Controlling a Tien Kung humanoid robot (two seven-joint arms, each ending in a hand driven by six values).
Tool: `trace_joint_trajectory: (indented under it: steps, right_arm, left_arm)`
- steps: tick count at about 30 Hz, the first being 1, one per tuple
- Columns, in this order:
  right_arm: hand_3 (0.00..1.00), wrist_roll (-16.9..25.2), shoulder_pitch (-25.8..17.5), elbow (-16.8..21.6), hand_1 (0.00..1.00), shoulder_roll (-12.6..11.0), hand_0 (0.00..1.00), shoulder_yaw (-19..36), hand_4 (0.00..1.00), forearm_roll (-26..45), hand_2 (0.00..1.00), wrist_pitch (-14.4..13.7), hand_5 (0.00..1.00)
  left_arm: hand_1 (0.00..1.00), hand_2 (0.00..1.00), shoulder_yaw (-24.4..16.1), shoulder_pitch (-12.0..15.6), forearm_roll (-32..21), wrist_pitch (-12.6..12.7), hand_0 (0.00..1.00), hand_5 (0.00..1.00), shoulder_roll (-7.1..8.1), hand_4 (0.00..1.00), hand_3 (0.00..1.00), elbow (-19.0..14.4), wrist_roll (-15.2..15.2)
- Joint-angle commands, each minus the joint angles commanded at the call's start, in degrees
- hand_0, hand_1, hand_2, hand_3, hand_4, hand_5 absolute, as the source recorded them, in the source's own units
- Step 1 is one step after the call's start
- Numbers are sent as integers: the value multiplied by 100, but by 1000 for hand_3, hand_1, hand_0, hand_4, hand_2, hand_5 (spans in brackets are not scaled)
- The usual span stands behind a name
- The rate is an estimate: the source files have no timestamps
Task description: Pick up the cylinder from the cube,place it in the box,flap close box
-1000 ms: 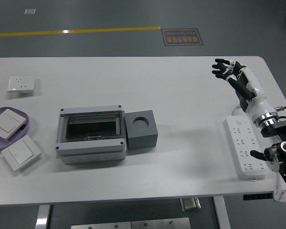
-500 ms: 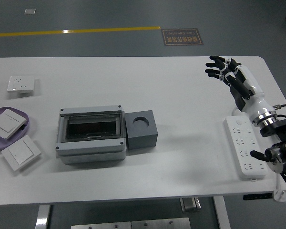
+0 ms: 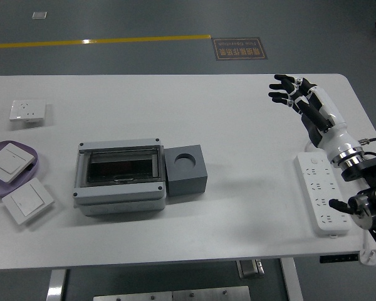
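Observation:
A dark grey cube stands at mid-table with its round top hole empty. Touching its left side is the grey box, whose clear flap lies down over the dark inside. My right hand hovers over the table's far right part, fingers spread and pointing left, holding nothing. It is well to the right of the cube. My left arm does not show.
A white power strip lies at the right edge under my right forearm. At the left are a purple dish holding a white switch, another switch beside it, and a white socket plate farther back.
My right hand has shifted a little to the left and its fingers have closed slightly. Cube and box have not moved.

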Motion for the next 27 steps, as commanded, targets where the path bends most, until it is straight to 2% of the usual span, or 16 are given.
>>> trace_joint_trajectory:
  steps: [9, 12, 17, 21, 22, 27]
  right_arm:
    - [693, 0, 25, -42, 688, 6, 766, 1, 862, -16, 696, 6, 683]
    - [693, -118, 38, -59, 688, 1, 766, 36, 862, -201, 696, 69, 683]
    - [693, -528, 132, -4, 688, -4, 767, 107, 864, -856, 698, 201, 687]
    - [693, -940, 290, 78, 688, 57, 767, 187, 864, -1605, 698, 276, 687]
    - [726, -1039, 330, 71, 732, 74, 805, 204, 866, -1830, 738, 301, 687]
    - [726, -1409, 461, 32, 732, 71, 805, 242, 866, -2879, 738, 359, 687]
  left_arm:
    - [673, 602, -19, -10, -5, 33, 657, 341, -69, 689, 672, 3, 34]
    - [673, 602, -57, -19, 16, 36, 657, 341, -69, 689, 672, 7, 37]
    - [673, 601, -101, -28, 56, 40, 657, 333, -72, 690, 671, 5, 43]
    - [673, 601, -93, -36, 59, 43, 657, 333, -74, 690, 671, 4, 43]
    - [673, 601, -98, -45, 65, 41, 657, 330, -71, 689, 671, 5, 42]
    - [673, 601, -80, -81, 55, 37, 657, 330, -68, 689, 671, 11, 35]
